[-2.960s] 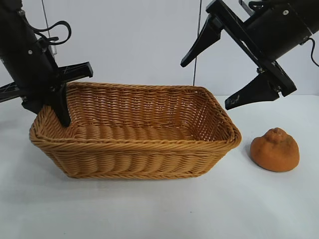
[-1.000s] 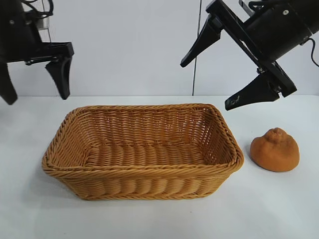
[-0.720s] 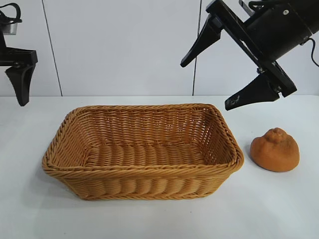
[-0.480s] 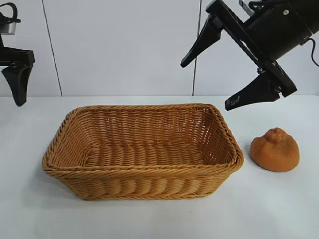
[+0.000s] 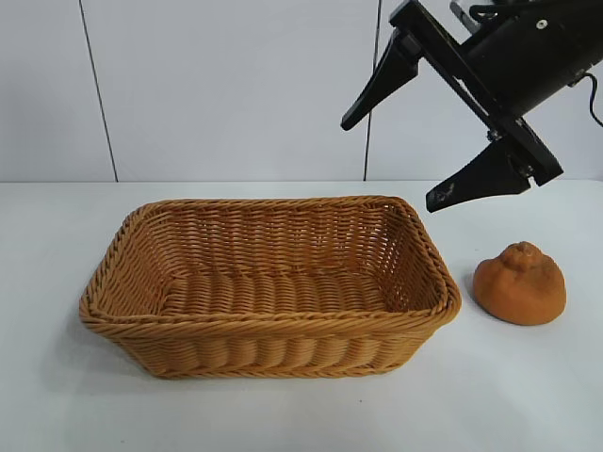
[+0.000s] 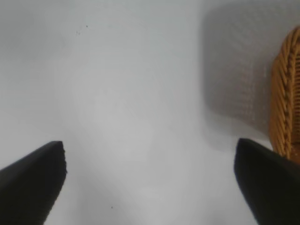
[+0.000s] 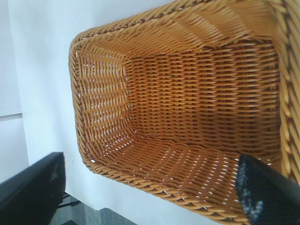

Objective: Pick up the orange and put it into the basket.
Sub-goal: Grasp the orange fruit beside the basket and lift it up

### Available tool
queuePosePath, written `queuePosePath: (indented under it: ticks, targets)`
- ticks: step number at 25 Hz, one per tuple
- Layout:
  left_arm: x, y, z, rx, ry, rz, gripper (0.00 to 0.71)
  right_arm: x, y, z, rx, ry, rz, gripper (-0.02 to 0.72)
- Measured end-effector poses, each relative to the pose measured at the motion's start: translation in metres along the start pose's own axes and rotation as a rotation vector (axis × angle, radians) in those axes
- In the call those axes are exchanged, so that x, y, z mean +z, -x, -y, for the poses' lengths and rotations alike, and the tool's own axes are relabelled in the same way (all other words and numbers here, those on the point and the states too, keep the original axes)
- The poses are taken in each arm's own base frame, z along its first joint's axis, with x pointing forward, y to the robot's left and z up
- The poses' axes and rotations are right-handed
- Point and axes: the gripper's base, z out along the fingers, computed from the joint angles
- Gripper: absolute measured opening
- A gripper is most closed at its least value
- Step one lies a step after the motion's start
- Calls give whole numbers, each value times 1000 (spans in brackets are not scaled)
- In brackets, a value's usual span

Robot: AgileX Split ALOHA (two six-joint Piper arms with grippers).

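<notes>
The orange (image 5: 519, 283), a lumpy brownish-orange dome, sits on the white table just right of the basket (image 5: 264, 348). The wicker basket stands at the table's middle with nothing in it. My right gripper (image 5: 390, 164) hangs open high over the basket's right end, up and left of the orange, and holds nothing. Its wrist view looks down into the basket (image 7: 103, 103) between its spread fingers (image 7: 150, 159). My left gripper (image 6: 149, 145) is outside the exterior view. It stands open over bare table, with the basket's rim (image 6: 286, 93) beside one finger.
The white tabletop (image 5: 283, 414) runs all round the basket and the orange. A pale panelled wall (image 5: 217, 85) stands behind. Beyond the basket, the right wrist view shows the table's edge (image 7: 117, 201).
The left arm, earlier at the basket's left rim, has pulled away to the left and out of the exterior view. The basket shifted and settled flat early on. Right arm and orange are still.
</notes>
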Motion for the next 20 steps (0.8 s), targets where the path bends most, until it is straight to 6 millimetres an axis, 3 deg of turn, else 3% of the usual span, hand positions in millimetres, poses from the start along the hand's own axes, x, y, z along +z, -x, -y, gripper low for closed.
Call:
queuePosePath:
  ticks: [10,16,20]
  targets:
    - [-39,-132,-7,-3,-2,67,693,0,0,0,0,1,-3,675]
    - [-37,-204,-10,-7,-6,168,693,0,0,0,0,1,-3,675]
    - [-28,-238,-10,-11,-17,284,693,0,0,0,0,1,-3,675]
